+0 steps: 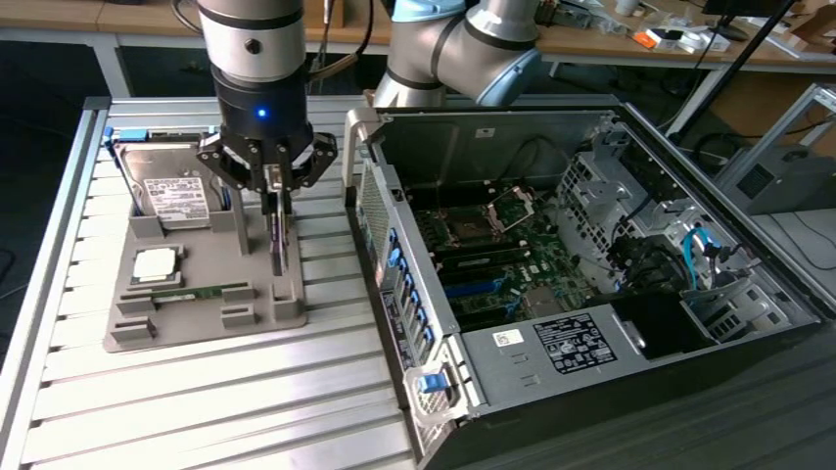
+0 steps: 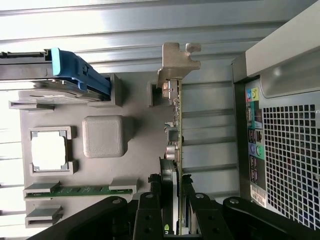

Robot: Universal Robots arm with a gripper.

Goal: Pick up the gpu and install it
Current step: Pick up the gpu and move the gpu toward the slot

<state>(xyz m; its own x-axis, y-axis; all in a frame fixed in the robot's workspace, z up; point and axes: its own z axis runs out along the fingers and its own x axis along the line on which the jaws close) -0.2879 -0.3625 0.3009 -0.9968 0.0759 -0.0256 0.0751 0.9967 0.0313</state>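
Pickup step: black gripper (image 1: pixel 273 186) has its jaws clamped on the top edge of the thin flat green-brown, silver-bracketed gpu (image 1: pixel 277 240). The card hangs upright on edge at its slot in the flat grey plastic parts tray (image 1: pixel 196 328) on the slatted metal bench (image 1: pixel 261 401); can't tell if it's clear of the slot. Install likely calls for a carry over to the open black-and-silver computer case (image 1: pixel 392 245), then lining up the card edge with the green motherboard (image 1: pixel 496 264).
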